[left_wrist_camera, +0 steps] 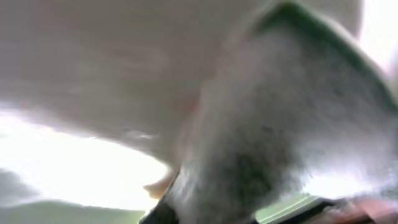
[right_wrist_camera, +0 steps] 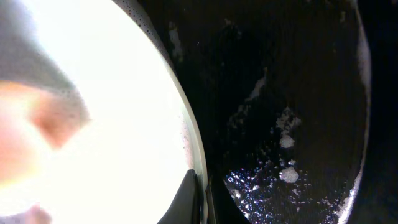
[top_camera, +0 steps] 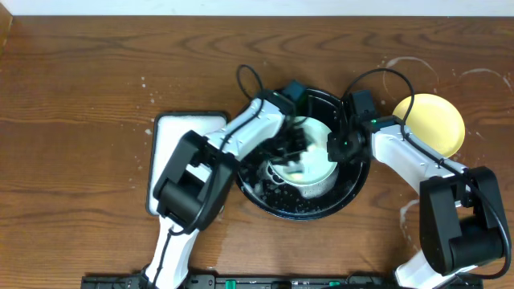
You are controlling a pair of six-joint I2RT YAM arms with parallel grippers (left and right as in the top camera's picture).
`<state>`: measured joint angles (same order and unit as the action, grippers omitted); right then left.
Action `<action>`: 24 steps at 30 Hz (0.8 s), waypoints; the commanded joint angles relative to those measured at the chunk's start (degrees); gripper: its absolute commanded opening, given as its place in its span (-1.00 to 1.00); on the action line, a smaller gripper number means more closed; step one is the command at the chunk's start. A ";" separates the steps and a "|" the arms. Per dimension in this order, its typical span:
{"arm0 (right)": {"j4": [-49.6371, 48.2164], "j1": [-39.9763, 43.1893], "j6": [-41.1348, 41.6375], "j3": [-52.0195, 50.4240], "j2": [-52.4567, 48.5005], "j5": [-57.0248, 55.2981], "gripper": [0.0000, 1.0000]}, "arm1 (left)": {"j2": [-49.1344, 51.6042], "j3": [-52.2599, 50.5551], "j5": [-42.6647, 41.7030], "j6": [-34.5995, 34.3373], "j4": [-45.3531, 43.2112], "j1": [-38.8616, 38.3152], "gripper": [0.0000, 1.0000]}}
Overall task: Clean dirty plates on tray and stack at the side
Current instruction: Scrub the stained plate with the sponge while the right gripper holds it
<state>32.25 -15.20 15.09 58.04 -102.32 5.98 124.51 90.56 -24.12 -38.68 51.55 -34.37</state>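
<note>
The black tray (top_camera: 353, 197), flecked with foam, sits mid-table. A pale mint plate (top_camera: 320, 164) is held inside it. My right gripper (top_camera: 336, 147) is shut on that plate's right rim; the right wrist view shows its fingers (right_wrist_camera: 202, 199) pinching the rim of the plate (right_wrist_camera: 124, 124) over the wet tray (right_wrist_camera: 280, 93). My left gripper (top_camera: 299, 144) presses a grey-green sponge (left_wrist_camera: 267, 124) against the plate's face (left_wrist_camera: 93, 62); its fingers are hidden by blur. A patch of soap foam (top_camera: 275, 173) shows beneath. The yellow plate (top_camera: 430, 124) lies on the soapy table patch (top_camera: 401, 68) at the right.
A white rectangular tray with a black rim (top_camera: 173, 132) lies left of the black tray, under my left arm. Cables loop above both wrists. Soap rings mark the wood at the far right.
</note>
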 commanded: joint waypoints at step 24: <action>0.96 0.20 -0.11 -0.96 -1.84 -3.98 -0.98 | 3.98 -0.66 -7.82 -6.03 -15.69 -6.10 -0.85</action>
<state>32.53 -15.18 15.49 58.04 -102.32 6.37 125.51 90.91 -22.35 -43.38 35.03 -38.54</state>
